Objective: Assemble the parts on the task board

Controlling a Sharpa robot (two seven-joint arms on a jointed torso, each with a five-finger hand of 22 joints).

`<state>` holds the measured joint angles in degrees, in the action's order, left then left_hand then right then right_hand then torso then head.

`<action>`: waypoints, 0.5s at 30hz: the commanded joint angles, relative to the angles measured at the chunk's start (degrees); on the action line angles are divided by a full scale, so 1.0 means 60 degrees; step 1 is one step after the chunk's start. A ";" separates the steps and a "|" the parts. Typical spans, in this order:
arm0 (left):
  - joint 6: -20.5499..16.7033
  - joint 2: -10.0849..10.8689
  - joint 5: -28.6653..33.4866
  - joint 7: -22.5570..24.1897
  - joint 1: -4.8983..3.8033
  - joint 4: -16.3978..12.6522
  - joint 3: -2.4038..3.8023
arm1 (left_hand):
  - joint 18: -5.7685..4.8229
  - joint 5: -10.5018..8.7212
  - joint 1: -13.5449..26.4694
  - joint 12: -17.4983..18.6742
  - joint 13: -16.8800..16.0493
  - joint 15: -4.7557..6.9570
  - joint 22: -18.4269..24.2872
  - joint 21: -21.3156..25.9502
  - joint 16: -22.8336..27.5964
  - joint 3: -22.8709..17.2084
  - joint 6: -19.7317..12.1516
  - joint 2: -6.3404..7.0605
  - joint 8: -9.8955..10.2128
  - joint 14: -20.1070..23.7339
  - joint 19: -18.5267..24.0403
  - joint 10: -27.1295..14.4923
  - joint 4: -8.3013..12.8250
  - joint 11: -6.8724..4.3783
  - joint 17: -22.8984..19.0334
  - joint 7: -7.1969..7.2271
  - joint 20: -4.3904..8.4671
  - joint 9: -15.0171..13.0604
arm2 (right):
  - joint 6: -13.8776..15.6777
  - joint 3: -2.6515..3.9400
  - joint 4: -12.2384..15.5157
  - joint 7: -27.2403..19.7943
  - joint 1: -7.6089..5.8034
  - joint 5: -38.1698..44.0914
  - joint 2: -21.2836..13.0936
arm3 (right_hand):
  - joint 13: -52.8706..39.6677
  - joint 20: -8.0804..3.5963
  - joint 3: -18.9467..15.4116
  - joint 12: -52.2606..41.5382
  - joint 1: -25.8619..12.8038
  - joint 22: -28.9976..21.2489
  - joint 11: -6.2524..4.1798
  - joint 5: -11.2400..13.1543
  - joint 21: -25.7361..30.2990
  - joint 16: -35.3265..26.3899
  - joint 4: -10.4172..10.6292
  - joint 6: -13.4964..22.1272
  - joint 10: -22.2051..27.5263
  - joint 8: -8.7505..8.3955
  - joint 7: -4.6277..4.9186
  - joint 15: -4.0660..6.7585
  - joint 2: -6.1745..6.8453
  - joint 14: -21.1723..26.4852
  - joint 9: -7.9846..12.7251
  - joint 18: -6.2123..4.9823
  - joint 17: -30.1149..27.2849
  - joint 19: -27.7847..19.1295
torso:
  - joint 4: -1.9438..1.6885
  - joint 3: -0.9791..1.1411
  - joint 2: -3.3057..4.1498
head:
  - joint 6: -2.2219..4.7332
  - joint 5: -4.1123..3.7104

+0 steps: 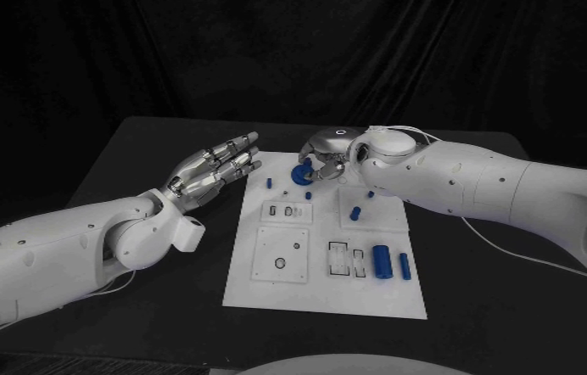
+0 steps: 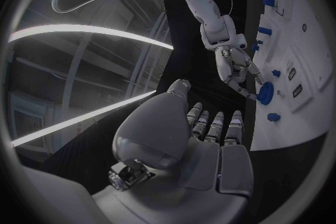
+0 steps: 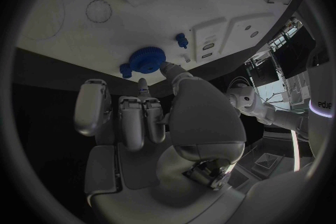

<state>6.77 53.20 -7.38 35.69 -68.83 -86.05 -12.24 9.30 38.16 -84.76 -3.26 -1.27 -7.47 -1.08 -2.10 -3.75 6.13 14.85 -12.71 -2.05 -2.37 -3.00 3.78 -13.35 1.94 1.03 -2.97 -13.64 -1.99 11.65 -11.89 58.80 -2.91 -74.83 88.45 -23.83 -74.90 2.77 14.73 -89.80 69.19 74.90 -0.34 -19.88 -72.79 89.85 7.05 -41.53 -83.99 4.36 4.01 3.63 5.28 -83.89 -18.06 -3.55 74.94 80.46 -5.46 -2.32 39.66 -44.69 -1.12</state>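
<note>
Blue gear (image 1: 301, 173), near task board (image 1: 321, 299) far-left corner, w/ right hand (image 1: 328, 156) poised over it, fingertips (image 3: 170, 69) at its rim, grip not confirmable; left hand (image 1: 215, 170) open, holding nothing, off board's left edge; advise seating gear level; free room toward near edge.

You've got a black bench (image 1: 147, 307) under everything, its far edge meeting a black curtain (image 1: 293, 44) that hangs in soft folds across the whole back of your view.
</note>
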 commanded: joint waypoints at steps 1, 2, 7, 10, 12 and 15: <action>0.0138 -0.0022 0.0021 0.0079 0.0011 -0.0003 0.0008 | 0.0152 0.0036 -0.0075 -0.0053 0.0002 -0.0073 0.0013 -0.0002 -0.0030 -0.0044 -0.0039 0.0001 -0.0053 -0.0022 0.0011 0.0019 0.0004 0.0057 0.0007 -0.0031 -0.0063 -0.0006 | 0.0176 0.0004 0.0019 0.0002 0.0026 0.0009 -0.0007 | -0.2516 0.0001 -0.0088 -0.0034 -0.0067 0.1232 -0.0080 0.0113 0.0090 0.0025 0.0009 0.0189 -0.1002 -0.0095 -0.0026 0.0026 -0.0067 -0.1018 0.0072 -0.0128 0.2509 -0.0107 | 0.0005 -0.0007 -0.0003 | -0.0003 0.0007; 0.0141 -0.0022 0.0021 0.0076 0.0011 0.0000 0.0008 | 0.0152 0.0036 -0.0075 -0.0053 0.0002 -0.0073 0.0013 -0.0002 -0.0030 -0.0044 -0.0039 0.0001 -0.0053 -0.0022 0.0011 0.0019 0.0004 0.0057 0.0007 -0.0031 -0.0063 -0.0006 | 0.0230 0.0004 0.0023 -0.0009 0.0026 0.0009 -0.0022 | -0.2516 -0.0003 -0.0097 -0.0034 -0.0066 0.1226 -0.0086 0.0119 0.0112 0.0025 0.0007 0.0239 -0.1002 -0.0110 -0.0034 0.0031 -0.0077 -0.1018 0.0095 -0.0132 0.2509 -0.0116 | 0.0004 -0.0008 -0.0004 | -0.0002 0.0012; 0.0142 0.0024 0.0021 0.0064 0.0016 -0.0009 0.0007 | 0.0152 0.0036 -0.0075 -0.0053 0.0002 -0.0073 0.0013 -0.0002 -0.0030 -0.0044 -0.0039 0.0001 -0.0053 -0.0022 0.0011 0.0019 0.0004 0.0057 0.0007 -0.0031 -0.0063 -0.0006 | 0.0755 0.0004 0.0187 -0.0147 0.0010 0.0008 -0.0258 | -0.2516 -0.0025 -0.0120 -0.0034 -0.0031 0.1200 -0.0107 0.0074 0.0206 -0.0051 -0.0016 0.0322 -0.1002 -0.0092 -0.0041 0.0056 -0.0122 -0.0983 0.0170 -0.0150 0.2448 -0.0146 | 0.0000 -0.0006 -0.0003 | 0.0016 0.0023; 0.0134 0.0061 0.0021 0.0062 0.0018 -0.0019 0.0007 | 0.0152 0.0036 -0.0075 -0.0053 0.0002 -0.0073 0.0013 -0.0002 -0.0030 -0.0044 -0.0039 0.0001 -0.0053 -0.0022 0.0011 0.0019 0.0004 0.0057 0.0007 -0.0031 -0.0063 -0.0006 | 0.1117 0.0004 0.0476 -0.0261 -0.0054 0.0003 -0.0548 | -0.2516 -0.0043 -0.0141 -0.0034 0.0000 0.1236 -0.0107 -0.0016 0.0146 -0.0027 -0.0026 0.0118 -0.1002 0.0011 -0.0024 0.0068 -0.0148 -0.0995 0.0188 -0.0132 0.2467 -0.0078 | -0.0001 -0.0005 -0.0001 | 0.0050 0.0025; 0.0122 0.0098 0.0021 0.0063 0.0020 -0.0028 0.0007 | 0.0152 0.0034 -0.0069 -0.0057 0.0002 -0.0076 0.0013 -0.0003 -0.0037 -0.0056 -0.0029 0.0003 -0.0055 -0.0026 0.0008 0.0021 0.0009 0.0063 0.0009 -0.0041 -0.0064 -0.0008 | 0.1379 0.0004 0.0902 -0.0317 -0.0173 -0.0005 -0.0937 | -0.2516 -0.0054 -0.0158 -0.0034 0.0022 0.1283 -0.0105 -0.0050 0.0061 0.0025 -0.0023 -0.0086 -0.1002 0.0095 -0.0017 0.0075 -0.0172 -0.1018 0.0208 -0.0110 0.2509 0.0004 | -0.0005 -0.0003 0.0004 | 0.0063 0.0015; 0.0110 0.0135 0.0021 0.0058 0.0022 -0.0041 0.0006 | 0.0152 0.0033 -0.0068 -0.0058 0.0001 -0.0077 0.0012 -0.0004 -0.0039 -0.0060 -0.0026 0.0003 -0.0056 -0.0027 0.0007 0.0022 0.0011 0.0065 0.0010 -0.0044 -0.0065 -0.0008 | 0.1552 0.0004 0.1630 -0.0265 -0.0384 -0.0010 -0.1600 | -0.2516 -0.0065 -0.0178 -0.0034 0.0020 0.1338 -0.0112 -0.0077 -0.0043 0.0025 0.0004 -0.0307 -0.1002 0.0179 -0.0017 0.0083 -0.0197 -0.1018 0.0227 -0.0084 0.2509 0.0091 | 0.0002 -0.0003 0.0002 | 0.0065 0.0005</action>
<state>6.92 54.01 -7.38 35.51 -68.77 -86.09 -12.24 9.30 38.16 -84.76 -3.26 -1.27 -7.68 -1.08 -2.10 -3.75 6.13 14.85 -12.71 -2.05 -2.58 -3.00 3.78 -13.35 1.94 1.03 -2.97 -13.64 -1.98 16.58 -11.95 67.18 -3.98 -76.60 88.42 -32.49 -74.90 2.38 13.98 -89.80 69.35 74.94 -0.76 -20.16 -72.89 89.85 7.18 -43.13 -84.00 5.27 3.97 3.84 4.64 -84.10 -16.75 -3.56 74.94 80.69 -5.45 -2.35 39.64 -44.34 -1.01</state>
